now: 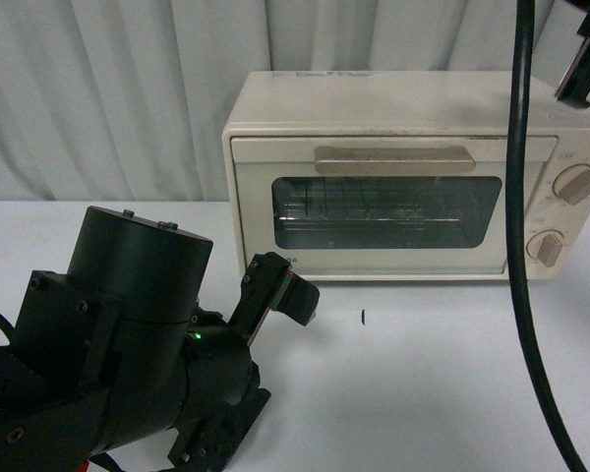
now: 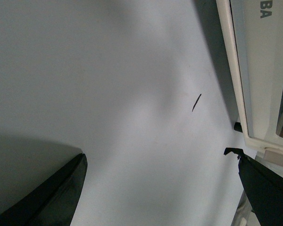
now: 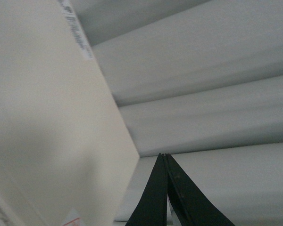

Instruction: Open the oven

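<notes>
My left claw (image 2: pixel 155 154) hangs low over the white tabletop (image 1: pixel 442 374), jaws spread wide and empty, just before the oven (image 1: pixel 393 113). The oven stands at the tabletop's far edge with its door shut. My right claw (image 3: pixel 163 157), pressed closed on nothing, is raised beside the oven's top right corner.

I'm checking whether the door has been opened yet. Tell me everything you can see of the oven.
The oven is a cream, boxy toaster oven, painted metal by its look, standing upright on the white table. Its door is shut: a dark glass window with a wire rack behind it and a beige bar handle above. Two beige round knobs sit on the right of its front. The open left gripper is near its lower left corner, apart from it. The right gripper hangs over its top right corner; contact is unclear.
</notes>
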Robot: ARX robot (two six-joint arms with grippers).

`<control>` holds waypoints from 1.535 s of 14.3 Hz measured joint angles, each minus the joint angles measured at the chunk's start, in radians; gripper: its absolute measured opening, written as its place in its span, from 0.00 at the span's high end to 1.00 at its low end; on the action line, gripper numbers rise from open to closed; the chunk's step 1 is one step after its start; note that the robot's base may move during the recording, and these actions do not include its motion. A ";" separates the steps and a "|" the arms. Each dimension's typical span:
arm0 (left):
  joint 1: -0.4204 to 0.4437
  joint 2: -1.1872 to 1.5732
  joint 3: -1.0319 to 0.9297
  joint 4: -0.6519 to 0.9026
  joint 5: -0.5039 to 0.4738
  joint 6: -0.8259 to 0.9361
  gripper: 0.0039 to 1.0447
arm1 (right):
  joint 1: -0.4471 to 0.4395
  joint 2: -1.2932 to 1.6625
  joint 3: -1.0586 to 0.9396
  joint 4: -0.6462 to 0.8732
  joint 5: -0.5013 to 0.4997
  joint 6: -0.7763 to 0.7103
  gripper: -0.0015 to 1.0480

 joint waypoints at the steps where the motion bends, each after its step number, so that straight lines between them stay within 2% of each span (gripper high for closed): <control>1: 0.000 0.000 0.000 0.000 0.000 0.000 0.06 | 0.003 0.006 0.000 -0.026 -0.017 -0.003 0.98; 6: 0.000 0.000 0.000 0.000 0.000 0.000 0.06 | 0.021 0.024 -0.026 -0.082 -0.091 -0.013 0.98; 10: 0.000 0.000 0.000 0.000 0.000 0.000 0.06 | 0.043 0.024 -0.096 -0.120 -0.176 0.039 0.98; 22: 0.000 0.000 0.000 0.000 -0.001 0.000 0.06 | 0.037 0.162 0.005 -0.154 -0.214 0.063 0.98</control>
